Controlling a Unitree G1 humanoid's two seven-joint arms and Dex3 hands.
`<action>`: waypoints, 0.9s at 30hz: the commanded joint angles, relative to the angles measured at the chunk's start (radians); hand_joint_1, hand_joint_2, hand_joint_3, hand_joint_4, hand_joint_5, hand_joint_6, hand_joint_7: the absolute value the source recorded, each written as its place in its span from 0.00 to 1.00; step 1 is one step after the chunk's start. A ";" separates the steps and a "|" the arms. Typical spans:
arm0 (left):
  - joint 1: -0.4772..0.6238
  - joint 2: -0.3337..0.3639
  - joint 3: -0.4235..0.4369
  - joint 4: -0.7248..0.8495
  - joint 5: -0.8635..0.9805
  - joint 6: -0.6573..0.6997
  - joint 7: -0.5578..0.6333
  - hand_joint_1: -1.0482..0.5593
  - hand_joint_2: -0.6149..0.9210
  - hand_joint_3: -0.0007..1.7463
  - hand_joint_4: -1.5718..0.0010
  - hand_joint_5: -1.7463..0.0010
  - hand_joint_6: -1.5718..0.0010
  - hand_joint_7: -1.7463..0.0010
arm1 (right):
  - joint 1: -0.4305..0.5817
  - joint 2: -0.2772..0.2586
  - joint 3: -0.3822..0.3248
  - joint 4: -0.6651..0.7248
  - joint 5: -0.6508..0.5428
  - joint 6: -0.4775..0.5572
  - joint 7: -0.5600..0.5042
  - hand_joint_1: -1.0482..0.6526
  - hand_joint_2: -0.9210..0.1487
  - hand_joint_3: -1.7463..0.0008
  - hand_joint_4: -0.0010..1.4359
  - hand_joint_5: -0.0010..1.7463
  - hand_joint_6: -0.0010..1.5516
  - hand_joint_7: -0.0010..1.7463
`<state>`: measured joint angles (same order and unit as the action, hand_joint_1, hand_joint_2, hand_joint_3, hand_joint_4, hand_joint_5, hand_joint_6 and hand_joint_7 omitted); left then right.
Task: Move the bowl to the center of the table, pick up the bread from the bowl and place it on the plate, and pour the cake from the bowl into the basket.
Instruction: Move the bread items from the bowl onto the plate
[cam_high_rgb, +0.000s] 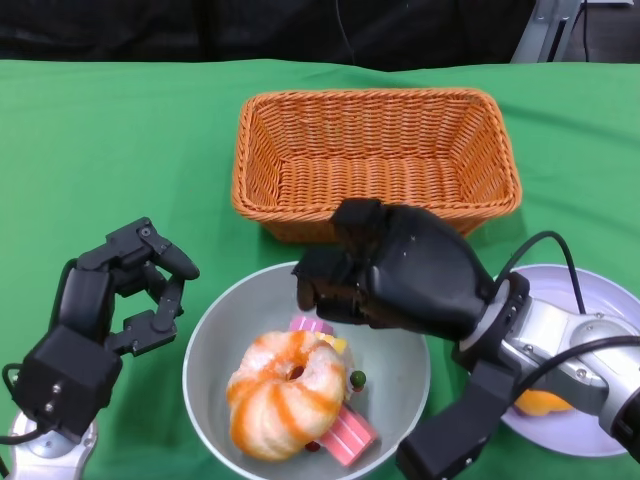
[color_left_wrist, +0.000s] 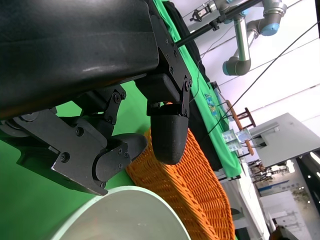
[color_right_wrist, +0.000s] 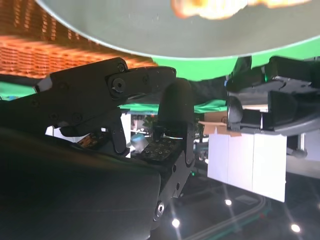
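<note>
1. No brand, label or readable writing shows on any of the things in the three views.
2. The bowl (cam_high_rgb: 215, 345) sits at the near edge of the green table (cam_high_rgb: 100, 150), about midway along it. It holds a bread (cam_high_rgb: 280, 395) with orange stripes and a pink cake (cam_high_rgb: 345, 435) tucked under the bread's right side.
3. The basket (cam_high_rgb: 375, 160), orange wicker, stands just beyond the bowl toward the far edge.
4. The plate (cam_high_rgb: 600, 300) lies at the near right corner with an orange item (cam_high_rgb: 540, 403) on it, mostly hidden by the right forearm.
5. The right hand (cam_high_rgb: 385, 270) hovers over the bowl's far rim, fingers curled downward; they are not gripping the rim.
6. The left hand (cam_high_rgb: 125, 290) is just left of the bowl, fingers nearly closed and holding nothing.
7. Only the right wrist view shows the bowl upside down, with the left hand beyond it.
8. Only the left wrist view shows another robot arm (color_left_wrist: 245, 35) and a wooden chair (color_left_wrist: 240, 117) past the table's far side.
</note>
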<state>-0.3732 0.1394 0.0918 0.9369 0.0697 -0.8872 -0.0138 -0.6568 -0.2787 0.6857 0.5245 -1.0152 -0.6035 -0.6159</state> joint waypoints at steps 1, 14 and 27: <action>0.002 0.014 0.003 -0.008 -0.002 -0.005 0.007 0.65 0.82 0.59 0.50 0.06 0.53 0.22 | 0.011 -0.029 -0.018 -0.021 0.080 -0.071 0.094 0.45 0.00 0.94 0.37 1.00 0.30 0.81; -0.003 0.008 0.013 0.000 -0.082 0.003 -0.087 0.61 0.84 0.54 0.48 0.07 0.54 0.24 | 0.092 -0.104 -0.094 -0.218 0.368 -0.151 0.624 0.29 0.06 1.00 0.35 0.36 0.42 0.02; 0.010 0.002 0.012 -0.018 -0.070 0.012 -0.064 0.62 0.82 0.57 0.48 0.08 0.52 0.25 | 0.176 -0.114 -0.151 -0.357 0.321 -0.068 0.770 0.20 0.09 1.00 0.33 0.16 0.33 0.01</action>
<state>-0.3731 0.1350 0.0981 0.9334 -0.0071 -0.8808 -0.0978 -0.4934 -0.3923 0.5356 0.1748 -0.6703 -0.6664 0.1744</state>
